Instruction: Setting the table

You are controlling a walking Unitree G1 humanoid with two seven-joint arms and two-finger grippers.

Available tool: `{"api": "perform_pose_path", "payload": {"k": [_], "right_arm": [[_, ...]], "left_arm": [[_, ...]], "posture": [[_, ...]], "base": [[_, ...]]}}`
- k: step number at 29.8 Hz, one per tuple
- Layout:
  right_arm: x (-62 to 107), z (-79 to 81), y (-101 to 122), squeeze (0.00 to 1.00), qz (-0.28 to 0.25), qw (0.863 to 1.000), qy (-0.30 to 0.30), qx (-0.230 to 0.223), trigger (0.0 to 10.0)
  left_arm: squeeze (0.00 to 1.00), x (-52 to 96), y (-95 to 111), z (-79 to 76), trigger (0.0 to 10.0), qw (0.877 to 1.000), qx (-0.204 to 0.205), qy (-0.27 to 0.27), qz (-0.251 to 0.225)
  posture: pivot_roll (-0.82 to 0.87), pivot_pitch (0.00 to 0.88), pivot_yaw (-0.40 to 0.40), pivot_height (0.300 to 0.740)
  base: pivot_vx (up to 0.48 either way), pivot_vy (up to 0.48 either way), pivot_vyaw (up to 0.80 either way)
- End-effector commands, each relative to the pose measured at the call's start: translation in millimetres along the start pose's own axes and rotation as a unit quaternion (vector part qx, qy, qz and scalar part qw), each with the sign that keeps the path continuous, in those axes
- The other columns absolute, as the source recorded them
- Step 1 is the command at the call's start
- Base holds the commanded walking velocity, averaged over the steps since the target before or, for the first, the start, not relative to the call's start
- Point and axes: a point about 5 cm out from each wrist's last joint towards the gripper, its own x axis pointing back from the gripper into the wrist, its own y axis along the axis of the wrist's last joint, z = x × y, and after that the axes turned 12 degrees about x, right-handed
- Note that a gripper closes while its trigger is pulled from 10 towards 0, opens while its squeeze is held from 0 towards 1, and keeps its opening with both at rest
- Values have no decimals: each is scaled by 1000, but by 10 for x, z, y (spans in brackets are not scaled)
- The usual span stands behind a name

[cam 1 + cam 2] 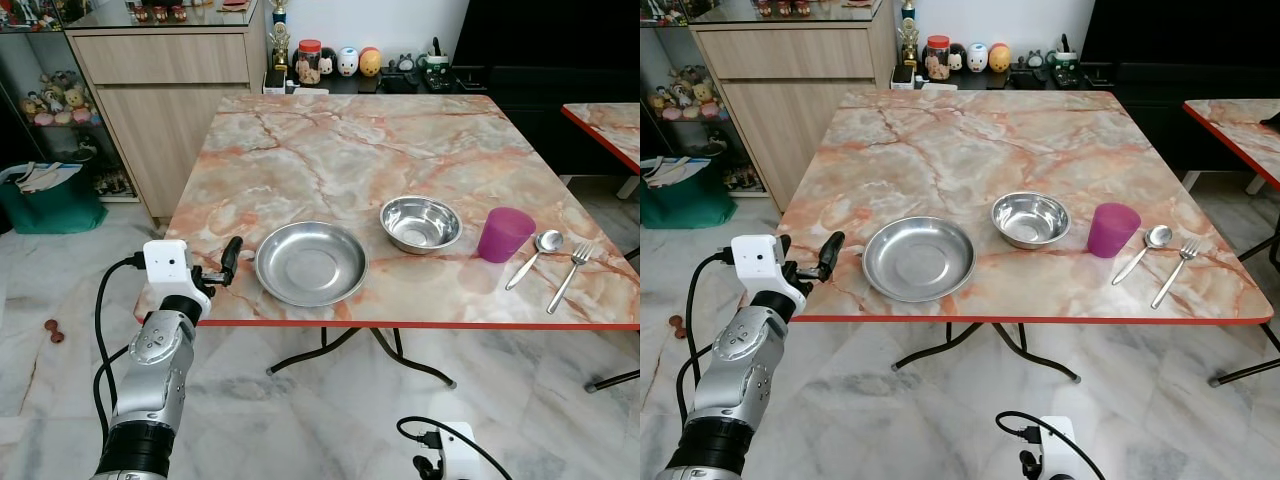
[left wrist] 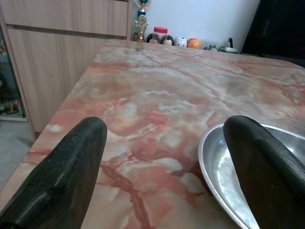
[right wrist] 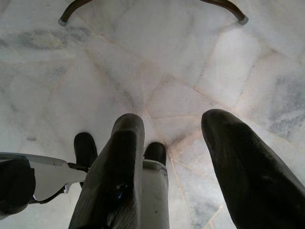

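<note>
On the marble table (image 1: 330, 150), along its front edge, lie a steel plate (image 1: 311, 262), a steel bowl (image 1: 420, 223), a purple cup (image 1: 505, 234), a spoon (image 1: 535, 255) and a fork (image 1: 570, 275), in that order from left to right. My left gripper (image 1: 222, 268) hovers at the table's front left corner, just left of the plate, open with nothing between its fingers. The left wrist view shows the plate's rim (image 2: 214, 162) by one fingertip (image 2: 248, 138). My right gripper (image 3: 171, 119) hangs low over the floor, open and empty.
A wooden cabinet (image 1: 165, 90) stands at the back left. Jars and figurines (image 1: 335, 62) line a low shelf behind the table. A second table (image 1: 610, 125) is at the right. A green bag (image 1: 50, 200) sits on the floor at the left.
</note>
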Motion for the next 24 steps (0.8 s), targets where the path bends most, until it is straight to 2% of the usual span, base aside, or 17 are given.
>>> {"api": "perform_pose_path", "payload": {"k": [1,15,24], "right_arm": [[-6,-9,39,0,-7,1000,-3,-4,10000],[-14,8,69,0,-10,1000,-2,-2,10000],[-14,24,58,0,-7,1000,-1,-2,10000]], "left_arm": [[0,-9,38,-28,10000,1000,-3,-8,-5],[0,-9,29,-30,10000,1000,-9,-6,-3],[0,-3,19,-18,10000,1000,-13,-5,7]], "posture": [[-34,0,2,732],[-34,0,-1,732],[-30,0,-1,732]], "base": [[251,0,0],[260,0,0],[0,0,0]]}}
